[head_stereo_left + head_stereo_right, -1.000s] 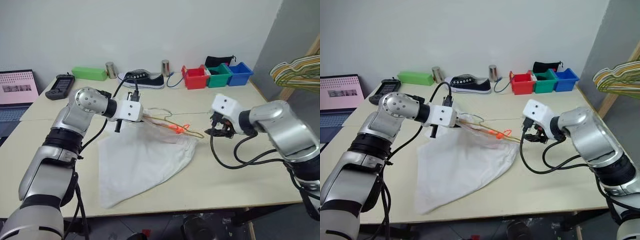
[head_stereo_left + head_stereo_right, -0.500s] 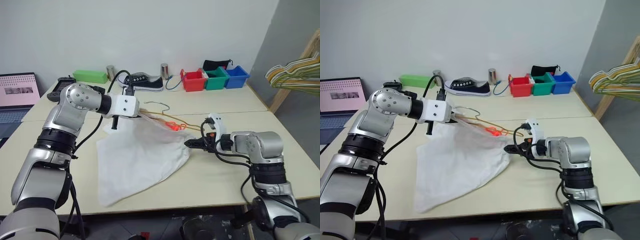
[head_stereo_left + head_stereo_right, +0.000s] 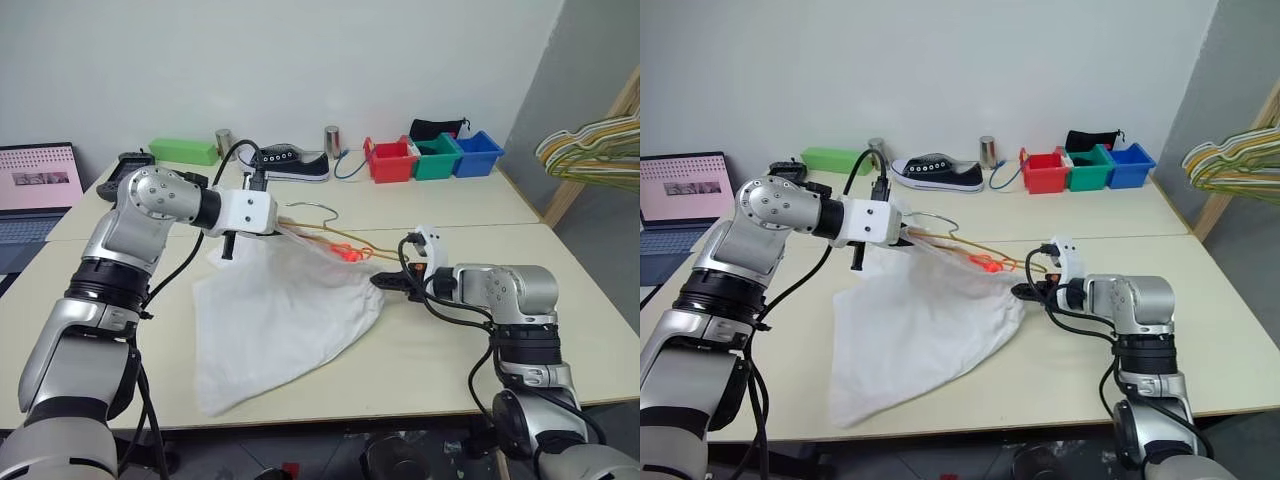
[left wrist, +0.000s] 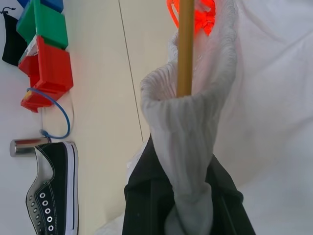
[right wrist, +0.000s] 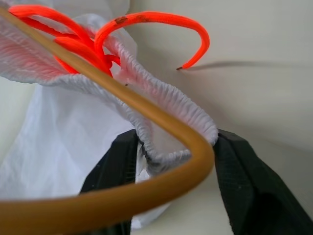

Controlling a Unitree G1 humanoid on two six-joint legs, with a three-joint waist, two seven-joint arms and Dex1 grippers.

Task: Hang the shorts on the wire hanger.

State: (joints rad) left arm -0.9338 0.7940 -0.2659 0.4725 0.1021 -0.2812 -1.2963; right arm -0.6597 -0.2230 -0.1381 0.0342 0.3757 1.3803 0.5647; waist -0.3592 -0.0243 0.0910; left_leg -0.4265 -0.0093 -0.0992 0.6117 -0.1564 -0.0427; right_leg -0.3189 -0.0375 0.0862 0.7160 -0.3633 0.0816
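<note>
Tabletop [image 3: 450, 350], pale and wide, carries the whole job, with bins, a shoe and a laptop well away along its far and left edges. Across its middle lie the shorts [image 3: 280, 320], a big wrinkled white sheet. The legs trail flat toward the near edge, while the gathered waistband is lifted along the far side.

Through that waistband runs the wire hanger [image 5: 146, 110]. Its yellow-orange arm enters the opening of the band at the left and comes out at the bend on the right, and its bare hook pokes up near the left arm.

The left gripper [image 3: 280, 228] holds the raised left end of the band above the tabletop, its fingers [image 4: 142, 200] pressed together on a bunched twist of fabric. The right gripper [image 3: 385, 282] is low at the right end. Its fingers [image 5: 249, 186] sit on either side of the gathered corner, just under the hanger's bend. They are still closing around the fabric, so it is not yet a pinch on the shorts. An orange drawstring [image 5: 146, 19] loops out just beyond.

I judge the step in hand to be threading: stretching the band so that it settles over the hanger's shoulders. Next, the right side probably needs to finish closing and draw its corner outward and down past the bend, keeping the cloth taut without dragging the wire along. Only then should either side let go.
</note>
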